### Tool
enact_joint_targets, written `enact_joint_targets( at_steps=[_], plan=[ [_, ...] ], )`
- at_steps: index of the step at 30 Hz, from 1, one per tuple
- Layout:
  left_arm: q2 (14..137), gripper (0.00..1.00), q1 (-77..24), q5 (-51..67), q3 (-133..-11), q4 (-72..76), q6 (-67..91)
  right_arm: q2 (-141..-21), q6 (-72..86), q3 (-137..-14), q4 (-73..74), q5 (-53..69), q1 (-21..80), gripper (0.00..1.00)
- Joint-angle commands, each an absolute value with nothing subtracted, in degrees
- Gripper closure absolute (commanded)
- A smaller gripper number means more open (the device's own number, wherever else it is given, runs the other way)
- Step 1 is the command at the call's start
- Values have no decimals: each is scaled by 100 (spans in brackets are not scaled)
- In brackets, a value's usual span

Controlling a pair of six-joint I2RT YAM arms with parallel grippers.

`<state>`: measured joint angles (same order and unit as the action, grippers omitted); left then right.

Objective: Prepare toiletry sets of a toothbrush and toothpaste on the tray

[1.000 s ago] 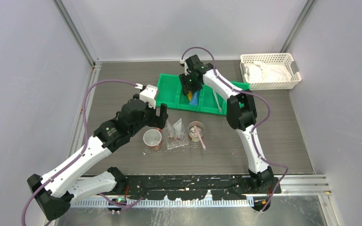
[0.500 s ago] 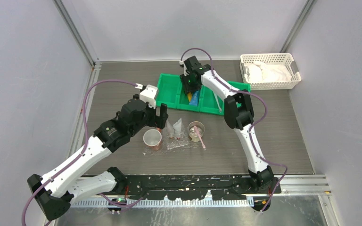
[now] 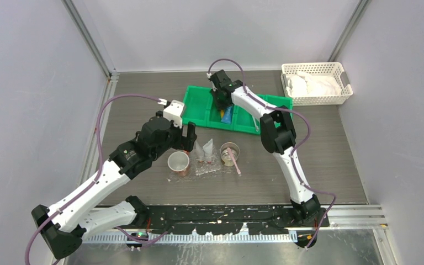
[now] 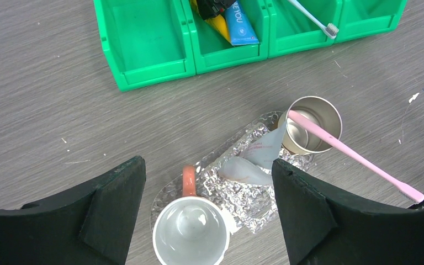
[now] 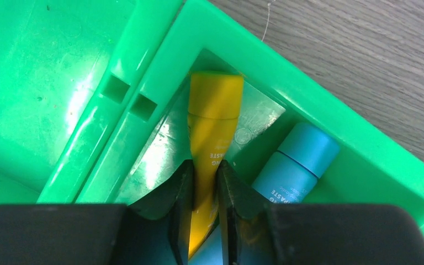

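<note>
Yellow toothpaste tube (image 5: 214, 124): lies in the green bin (image 5: 116, 61), second compartment from the left in the top view, cap toward the far wall. Right fingers (image 5: 176, 193) are closed on its body, one pad touching each side. The tube rests on the compartment floor.

Blue toothpaste tube (image 5: 298, 160): same compartment, just beside the yellow one, not gripped.

Pale toothbrush (image 4: 312, 15): lies slantwise in the next compartment to the right.

Tray (image 4: 243, 196): crinkly, glossy, on the table (image 3: 337, 160) near the bin's front edge but apart from it. Two white toothpaste tubes stand on it at the middle. A mug with an orange handle (image 4: 190, 234) stands on its left end. A metal cup (image 4: 313, 124) stands at its right end; on the tray or just off it, cannot tell. A pink toothbrush (image 4: 353, 154) leans in that cup, tilted out over the rim to the right.

Left fingers (image 4: 110, 204): spread wide, holding nothing, hanging above the tray with the mug and the white tubes between them in the wrist view.

White lattice basket (image 3: 314, 83): far right corner of the table, right next to the bin's right end, with something white inside.
</note>
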<state>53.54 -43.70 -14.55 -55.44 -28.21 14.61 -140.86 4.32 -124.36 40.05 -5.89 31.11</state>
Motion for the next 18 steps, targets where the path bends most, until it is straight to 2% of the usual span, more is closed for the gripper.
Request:
enact_joint_targets(
  at_steps=[1,12,18],
  plan=[
    [5195,15,-4333,-1489,-5559,-2860,1477,-13878,664,-12003,3572,-653,3116,80],
    [5008,15,-4333,-1623,-5573,-2936,1506,-12608,1274,-12386,3198,-175,2980,82],
    [4974,15,-4333,-1674,-5753,-3008,1542,-11664,2650,-11656,2356,681,2636,83]
  ],
)
